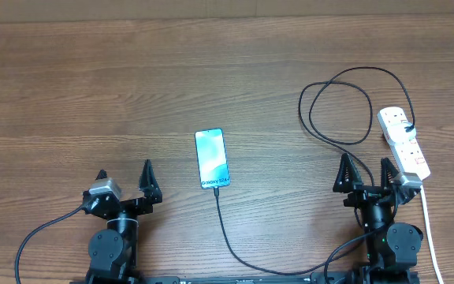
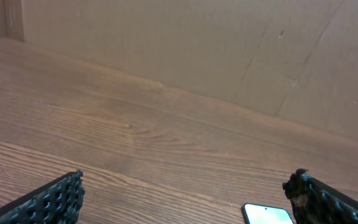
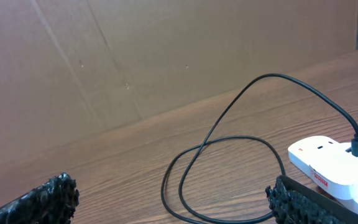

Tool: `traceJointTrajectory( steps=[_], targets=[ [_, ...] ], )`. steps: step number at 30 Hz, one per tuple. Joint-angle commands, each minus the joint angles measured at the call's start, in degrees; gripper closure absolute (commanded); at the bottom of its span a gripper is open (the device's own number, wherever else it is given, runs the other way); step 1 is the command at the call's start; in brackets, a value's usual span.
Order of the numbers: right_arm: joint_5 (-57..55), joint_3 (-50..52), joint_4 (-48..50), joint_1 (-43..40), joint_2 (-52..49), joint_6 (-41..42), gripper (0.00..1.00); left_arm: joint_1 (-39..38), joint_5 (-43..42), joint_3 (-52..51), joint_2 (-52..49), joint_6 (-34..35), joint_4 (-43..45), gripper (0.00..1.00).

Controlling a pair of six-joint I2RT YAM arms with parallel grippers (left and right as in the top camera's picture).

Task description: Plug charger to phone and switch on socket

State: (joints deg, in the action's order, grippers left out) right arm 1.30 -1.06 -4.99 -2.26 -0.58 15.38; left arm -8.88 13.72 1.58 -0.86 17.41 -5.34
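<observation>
The phone (image 1: 212, 158), screen lit light blue, lies flat in the middle of the table; its top edge shows in the left wrist view (image 2: 266, 215). The black charger cable (image 1: 222, 221) meets the phone's bottom edge, runs toward the front edge, and loops (image 3: 241, 138) at the right. Its other end sits in an outlet of the white socket strip (image 1: 404, 142), also seen in the right wrist view (image 3: 328, 158). My left gripper (image 1: 124, 180) (image 2: 186, 183) is open and empty, left of the phone. My right gripper (image 1: 365, 170) (image 3: 169, 190) is open and empty, next to the strip.
The strip's white cord (image 1: 429, 229) runs toward the front edge right of my right arm. A brown cardboard wall (image 2: 185, 43) stands along the table's far side. The table is bare wood (image 1: 93, 87).
</observation>
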Motion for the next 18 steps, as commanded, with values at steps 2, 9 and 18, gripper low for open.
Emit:
traceJointTrajectory(
  steps=[2, 9, 18],
  targets=[
    [0.26, 0.61, 0.31, -0.07, 0.42, -0.24, 0.0, 0.24, -1.27, -0.55, 0.68, -1.99, 0.48, 0.0],
    [0.26, 0.61, 0.31, -0.07, 0.42, -0.24, 0.0, 0.24, -5.66, -0.85, 0.68, -15.52, 0.68, 0.0],
    [0.26, 0.61, 0.31, -0.07, 0.42, -0.24, 0.0, 0.24, -6.49, -0.96, 0.68, -16.17, 0.7, 0.0]
  ],
)
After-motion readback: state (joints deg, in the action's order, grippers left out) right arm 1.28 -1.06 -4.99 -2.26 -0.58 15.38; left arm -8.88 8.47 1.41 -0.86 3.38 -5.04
